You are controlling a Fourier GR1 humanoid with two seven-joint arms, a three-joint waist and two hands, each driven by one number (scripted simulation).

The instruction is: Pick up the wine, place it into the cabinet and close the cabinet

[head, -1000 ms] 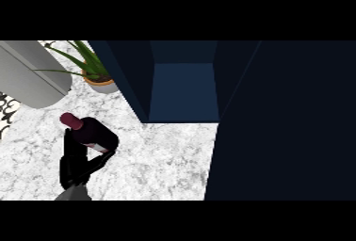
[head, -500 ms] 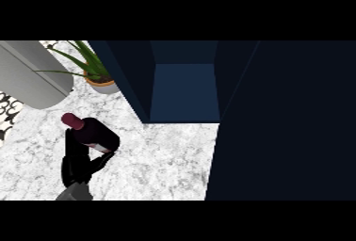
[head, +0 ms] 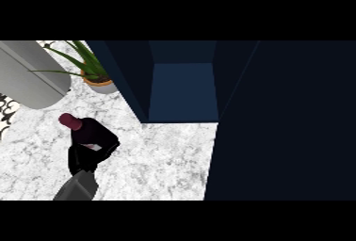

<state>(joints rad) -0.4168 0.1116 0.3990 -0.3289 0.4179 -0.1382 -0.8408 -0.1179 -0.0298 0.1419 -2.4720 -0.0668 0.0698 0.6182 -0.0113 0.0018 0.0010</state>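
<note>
The wine bottle [head: 82, 132] is dark with a maroon cap and stands on the marble counter [head: 160, 160] at the left. My left hand [head: 89, 154] is curled round its lower body, and the grey forearm enters from the lower edge. To the right of the bottle stands the dark blue cabinet [head: 184, 89], open, with its inside showing bare. Its open door [head: 285, 122] is a large dark panel filling the right side. My right hand does not show.
A potted green plant [head: 96, 81] stands behind the bottle, next to the cabinet's left wall. A big grey rounded object [head: 28, 75] lies at the far left. Bare counter runs between the bottle and the cabinet's opening.
The hand has closed in to the right against the bottle, and the forearm reaches a little further in. Nothing else has moved.
</note>
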